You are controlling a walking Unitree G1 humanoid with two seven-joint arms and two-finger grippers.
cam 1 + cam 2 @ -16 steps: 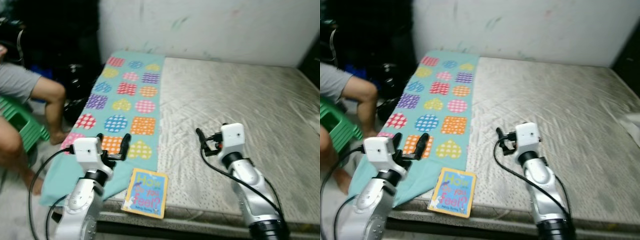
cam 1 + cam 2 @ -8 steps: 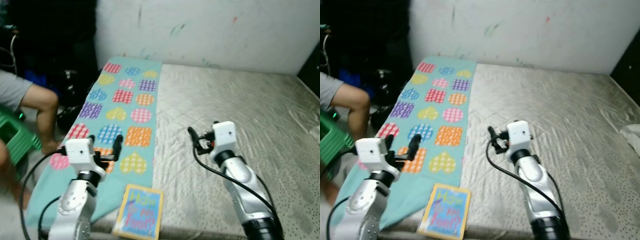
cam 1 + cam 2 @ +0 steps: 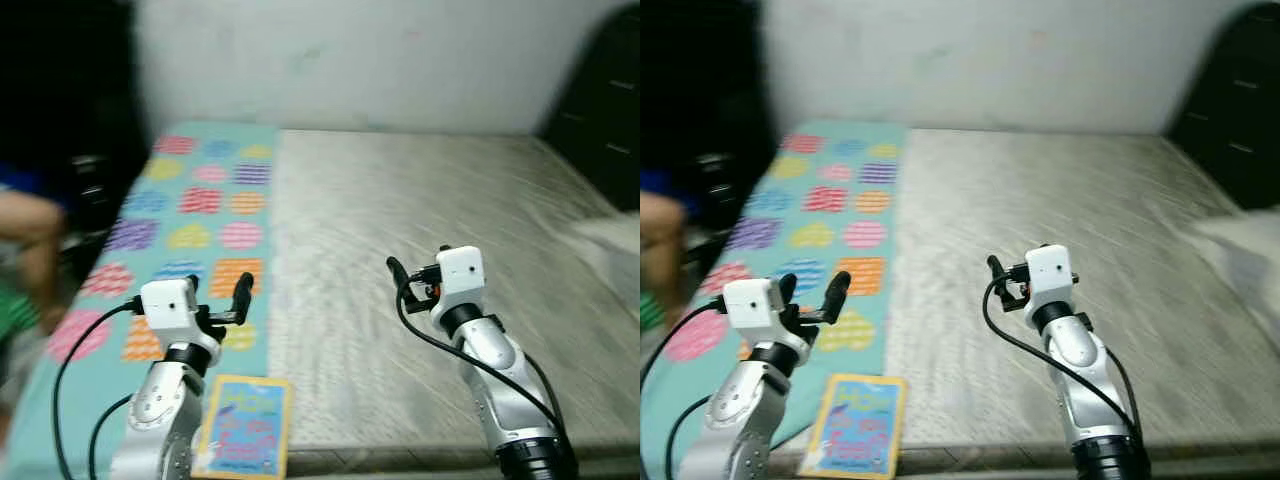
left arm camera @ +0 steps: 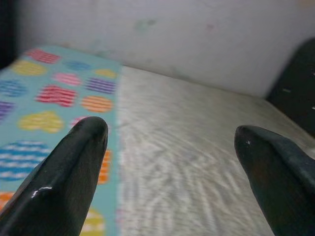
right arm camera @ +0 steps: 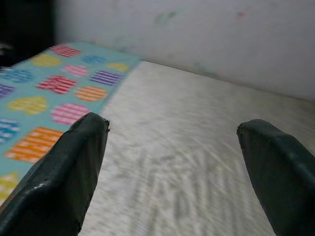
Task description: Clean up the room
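Note:
A children's book (image 3: 243,425) with a blue and yellow cover lies flat at the front edge of the bed, partly on a teal blanket (image 3: 190,200) printed with coloured hearts. My left gripper (image 3: 222,297) hovers open high above the bed, over the blanket. In the left wrist view its two black fingers (image 4: 74,162) stand wide apart with nothing between them. My right gripper (image 3: 405,278) hangs open over the bare grey mattress (image 3: 400,200), to the right of the book. Its fingers (image 5: 74,162) are also spread and empty.
A white wall (image 3: 350,60) runs behind the bed. A pale bundle, blurred, lies at the bed's right edge (image 3: 610,235). At the far left a person's leg (image 3: 25,215) shows beside dark clutter. The picture is smeared by motion.
The camera has swung to the right, so the whole scene has slid left and blurred. Both arms have moved with the camera, grippers still open. The book has not moved on the bed.

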